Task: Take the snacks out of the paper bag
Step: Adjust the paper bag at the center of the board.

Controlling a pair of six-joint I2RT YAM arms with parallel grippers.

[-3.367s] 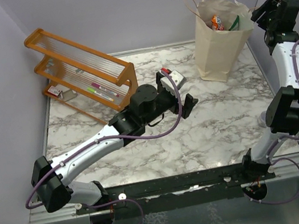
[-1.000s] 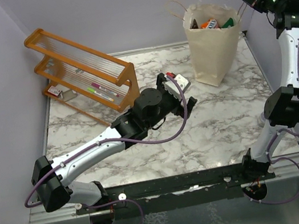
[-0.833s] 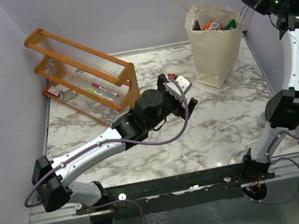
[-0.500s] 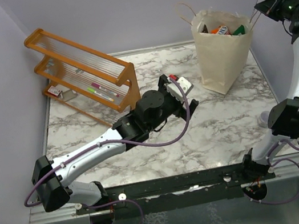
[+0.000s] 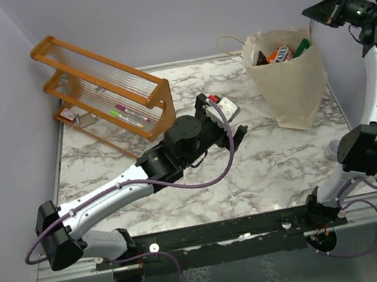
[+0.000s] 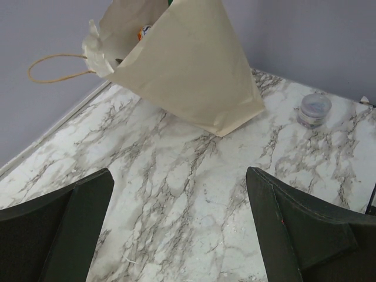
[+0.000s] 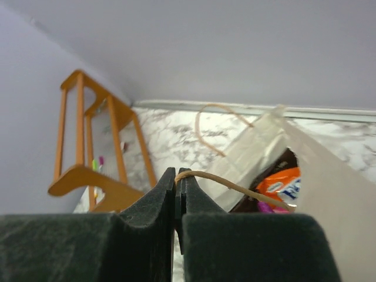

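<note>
The beige paper bag [image 5: 291,86] stands at the back right of the marble table, leaning, its mouth open. Snacks show in the mouth: an orange packet [image 5: 280,54], a green one [image 5: 301,46] and a dark one beside them. My right gripper [image 5: 308,13] is up above the bag's right rim, shut on one brown string handle [image 7: 235,185]; the orange packet [image 7: 282,182] shows below it. My left gripper [image 5: 230,114] hovers over the table left of the bag [image 6: 188,70], open and empty, its fingers [image 6: 82,205] wide apart.
An orange wooden rack [image 5: 103,90] with pink and green pens [image 5: 125,113] stands at the back left. A small clear round cap [image 6: 314,109] lies on the marble right of the bag. The bag's other handle [image 6: 56,67] hangs loose to the left. Purple walls close in.
My right gripper has pulled the handle up, and the bag has tilted. The left arm has edged slightly forward, still open.
</note>
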